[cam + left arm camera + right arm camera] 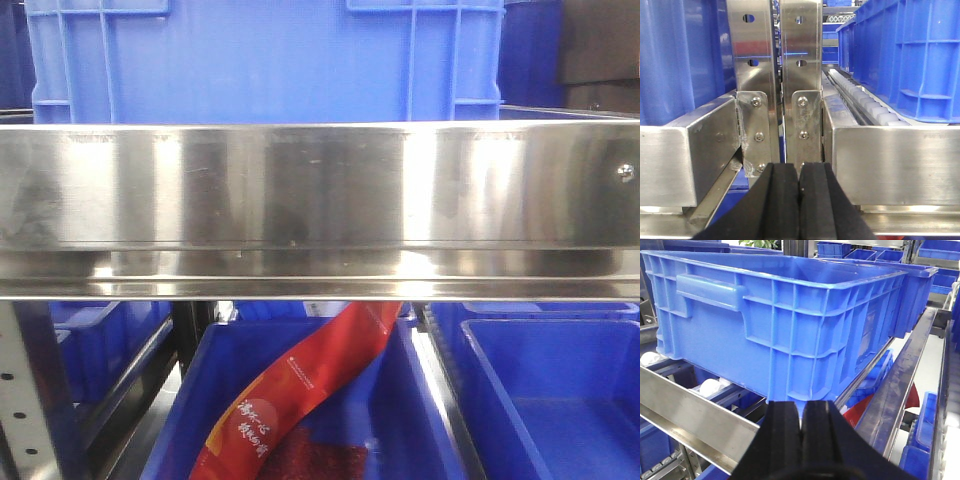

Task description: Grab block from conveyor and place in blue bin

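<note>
The block is out of view in every frame. A large blue bin (790, 325) sits on the roller conveyor; it also shows in the front view (265, 60) behind a steel rail. My right gripper (801, 416) is shut and empty, just below the bin's near corner. My left gripper (799, 176) is shut and empty, facing the steel uprights (777, 75) of the conveyor, with blue bin walls (920, 60) on both sides.
A wide steel rail (320, 210) crosses the front view. Below it stand lower blue bins (560, 400), one holding a red packet (300, 400). White rollers (870, 105) run along the conveyor. A steel bar (695, 415) crosses in front of the right gripper.
</note>
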`<state>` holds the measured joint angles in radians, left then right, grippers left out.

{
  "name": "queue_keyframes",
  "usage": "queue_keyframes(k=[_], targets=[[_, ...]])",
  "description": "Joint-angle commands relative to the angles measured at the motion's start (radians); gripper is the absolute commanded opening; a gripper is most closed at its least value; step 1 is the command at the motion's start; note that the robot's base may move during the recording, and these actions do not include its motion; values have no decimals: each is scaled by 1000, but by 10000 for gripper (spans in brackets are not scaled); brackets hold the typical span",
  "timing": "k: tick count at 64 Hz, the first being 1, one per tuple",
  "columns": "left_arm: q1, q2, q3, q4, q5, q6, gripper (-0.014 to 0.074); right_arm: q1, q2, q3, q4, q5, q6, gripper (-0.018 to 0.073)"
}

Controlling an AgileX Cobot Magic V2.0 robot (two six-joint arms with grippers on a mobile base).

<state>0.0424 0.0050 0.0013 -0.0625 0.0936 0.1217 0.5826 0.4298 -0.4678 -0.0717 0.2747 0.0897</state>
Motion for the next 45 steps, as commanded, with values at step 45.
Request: queue_keyframes(k=[45], targets=[[4, -5, -1, -8, -8, -2, -111, -497, -345, 341, 216, -171, -210, -162]])
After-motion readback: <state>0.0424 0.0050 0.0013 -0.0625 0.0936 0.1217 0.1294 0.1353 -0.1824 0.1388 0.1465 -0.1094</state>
